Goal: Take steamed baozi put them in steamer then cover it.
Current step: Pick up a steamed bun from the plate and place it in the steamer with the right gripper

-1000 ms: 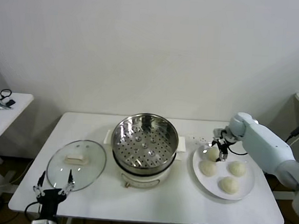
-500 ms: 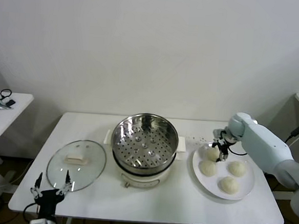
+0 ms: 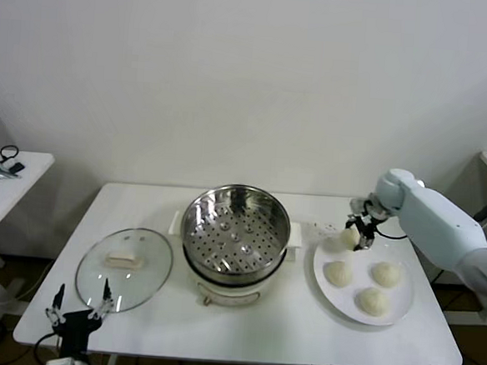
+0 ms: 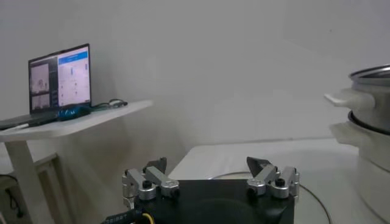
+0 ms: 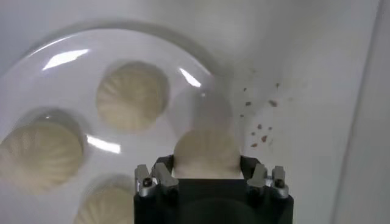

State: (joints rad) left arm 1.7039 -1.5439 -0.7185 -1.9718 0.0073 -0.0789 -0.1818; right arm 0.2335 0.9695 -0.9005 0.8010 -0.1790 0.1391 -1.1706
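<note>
White laminate forms the tabletop [image 3: 242, 329], and the steamer [image 3: 235, 229] stands open at its middle with an empty perforated tray. The cover [image 3: 125, 265] lies flat beside it on the robot's left. On the white plate [image 3: 400, 309] three steamed baozi [image 3: 373, 300] remain where four lay a second ago; the fourth bun [image 3: 349, 237] has been lifted clear, clamped in the right tool [image 3: 359, 235], so the first transfer is judged begun. The left tool [image 3: 78, 312] is held spread apart, idle above the tabletop's near left part.
</note>
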